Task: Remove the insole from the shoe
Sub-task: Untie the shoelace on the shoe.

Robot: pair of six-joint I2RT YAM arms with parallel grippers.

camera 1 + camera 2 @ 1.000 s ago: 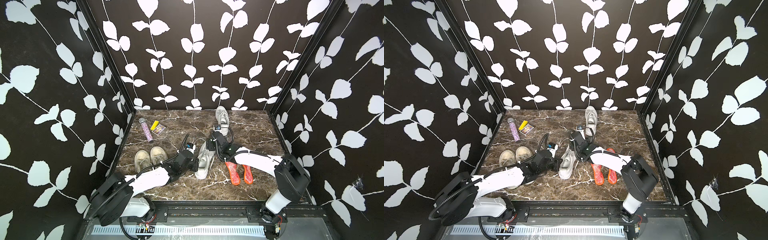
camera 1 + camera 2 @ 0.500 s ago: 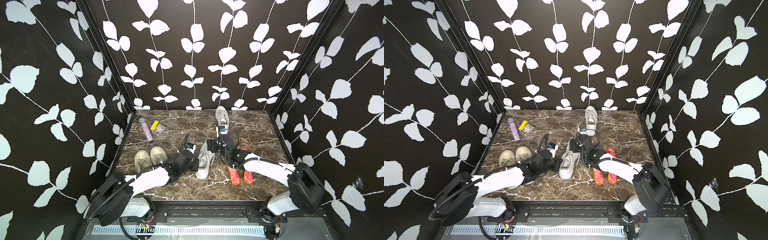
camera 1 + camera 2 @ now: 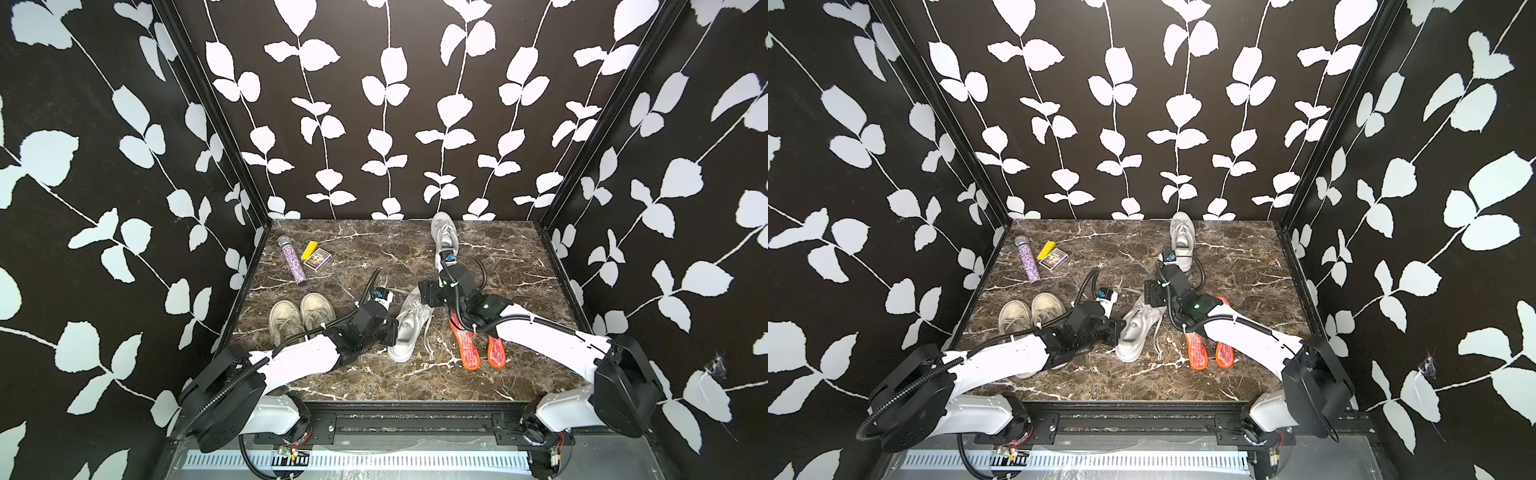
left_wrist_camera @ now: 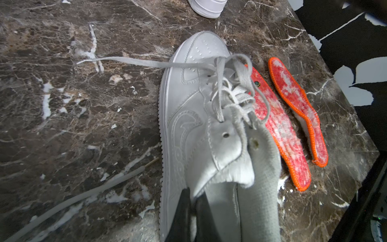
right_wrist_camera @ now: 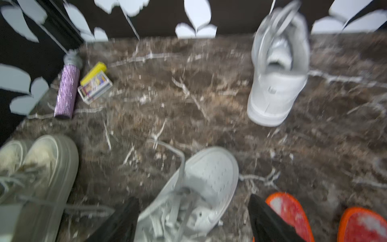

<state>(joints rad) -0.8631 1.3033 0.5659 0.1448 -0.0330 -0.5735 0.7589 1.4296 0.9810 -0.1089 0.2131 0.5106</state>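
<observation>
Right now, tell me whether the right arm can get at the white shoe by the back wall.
Probably yes. The right gripper hangs open over the toe of the nearer sneaker, and only bare marble lies between it and the white shoe. Its elbow looks bent, leaving some stretch.

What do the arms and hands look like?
The left arm and right arm have white shells, black joint housings and black corrugated cable hoses. The left hand and right hand are black with flat dark fingers. The right arm shows a green light.
</observation>
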